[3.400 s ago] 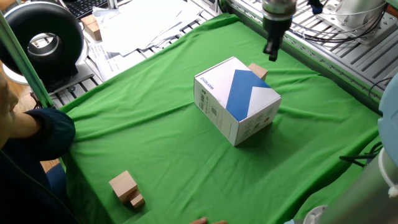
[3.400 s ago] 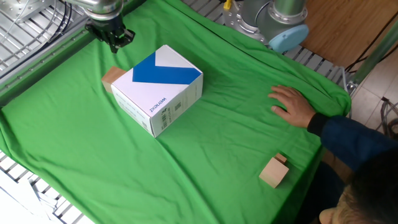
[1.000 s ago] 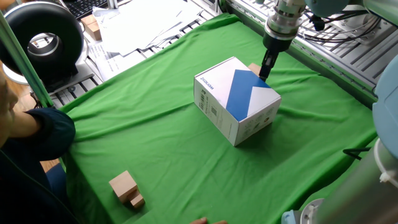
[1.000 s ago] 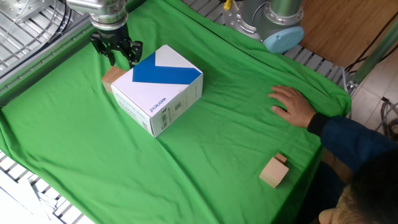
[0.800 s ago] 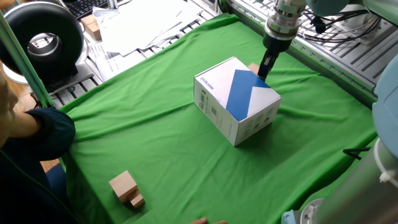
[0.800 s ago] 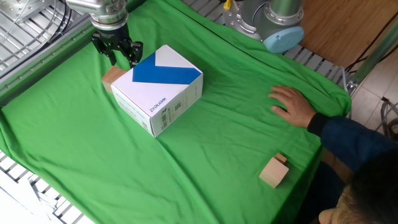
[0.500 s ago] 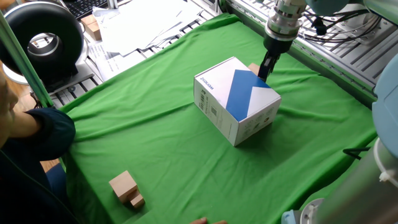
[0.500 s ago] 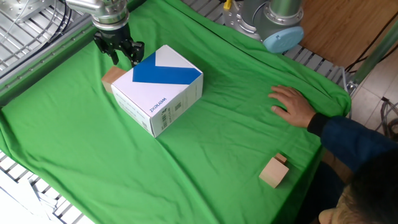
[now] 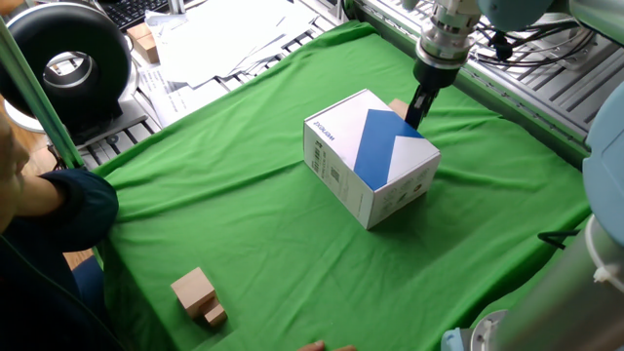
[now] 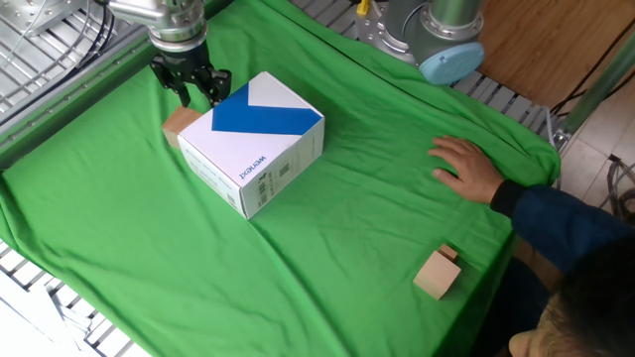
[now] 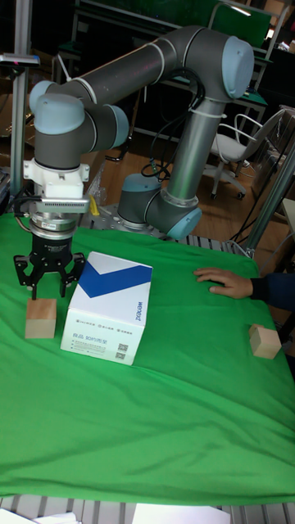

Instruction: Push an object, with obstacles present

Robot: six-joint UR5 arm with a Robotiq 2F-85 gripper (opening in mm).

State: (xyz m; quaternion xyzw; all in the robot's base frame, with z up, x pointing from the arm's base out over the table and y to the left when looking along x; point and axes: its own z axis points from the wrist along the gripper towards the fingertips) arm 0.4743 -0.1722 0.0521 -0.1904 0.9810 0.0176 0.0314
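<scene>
The object, a small light-tan wooden cube [image 10: 178, 125] [image 11: 41, 318], rests on the green cloth against the far left side of the white box. In one fixed view only a sliver of the cube [image 9: 397, 105] shows behind the box. The obstacle, a white box with a blue diagonal band [image 9: 370, 156] [image 10: 253, 139] [image 11: 106, 315], stands mid-table. My gripper [image 10: 198, 96] [image 11: 48, 287] [image 9: 413, 114] hangs low just behind and above the cube, close to the box's far corner. It is open, its fingers spread with nothing between them.
A tan block paired with a tinier block [image 9: 198, 294] [image 10: 438, 272] lies near the person's edge of the cloth. A person's hand [image 10: 466, 167] [image 11: 221, 282] rests on the cloth. Metal rails [image 9: 546, 88] border the table behind the gripper.
Since 3.4 s ago the gripper has come down and closer to the cube and box corner. Over the last second it barely shifts. Cube and box stay put.
</scene>
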